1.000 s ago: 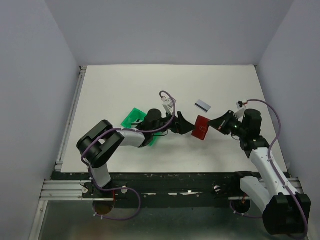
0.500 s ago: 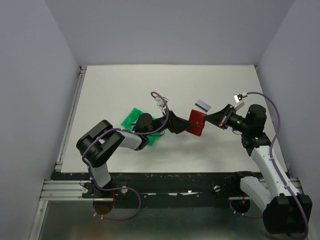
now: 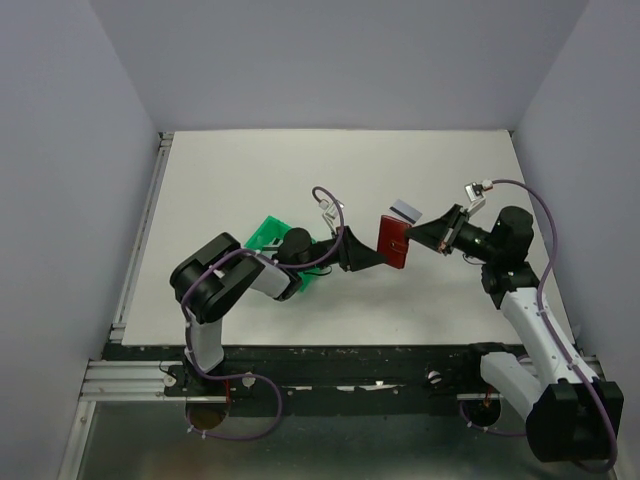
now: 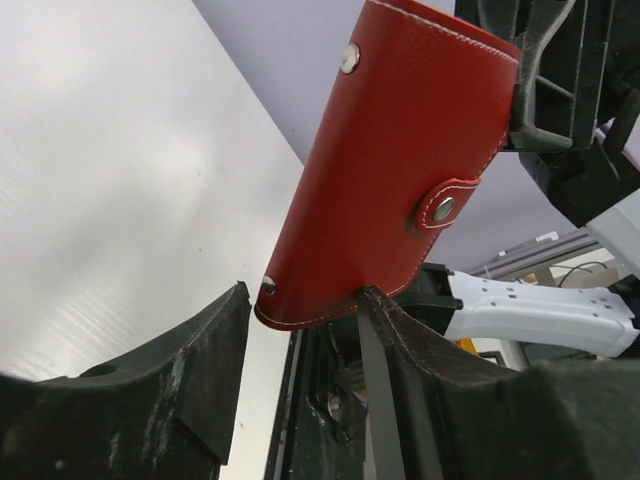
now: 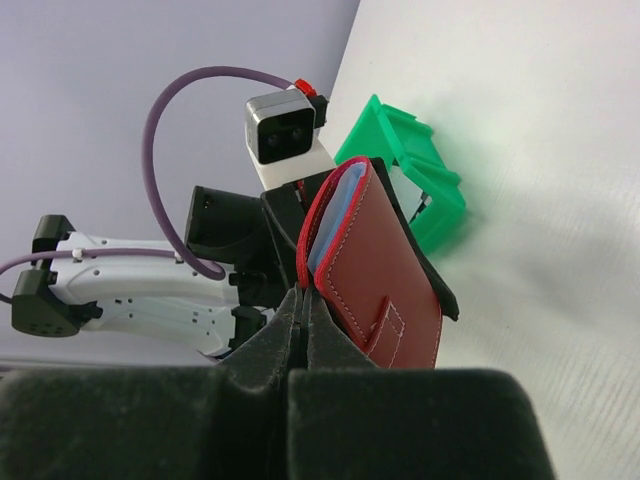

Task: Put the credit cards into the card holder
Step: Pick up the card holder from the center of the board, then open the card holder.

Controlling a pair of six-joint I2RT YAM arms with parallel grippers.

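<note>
The dark red card holder (image 3: 393, 241) hangs above the table between the two arms, standing nearly on edge. My right gripper (image 3: 428, 236) is shut on its red rim (image 5: 318, 225), and the light blue inside (image 5: 335, 215) shows at the opening. My left gripper (image 3: 366, 253) reaches in from the left, its jaws apart around the holder's lower edge (image 4: 320, 300). One finger (image 4: 395, 330) touches that edge and the other finger (image 4: 205, 360) stands a little clear. One credit card (image 3: 404, 210), pale with a dark stripe, lies on the table just behind the holder.
A green plastic tray (image 3: 268, 240) sits under the left arm's forearm, also seen behind the holder as the green tray (image 5: 415, 185). White walls close the table in at the back and on both sides.
The right gripper has lifted the card holder and turned it more on edge. The left gripper has stayed nearly in place and its jaws have narrowed around the lower edge.
</note>
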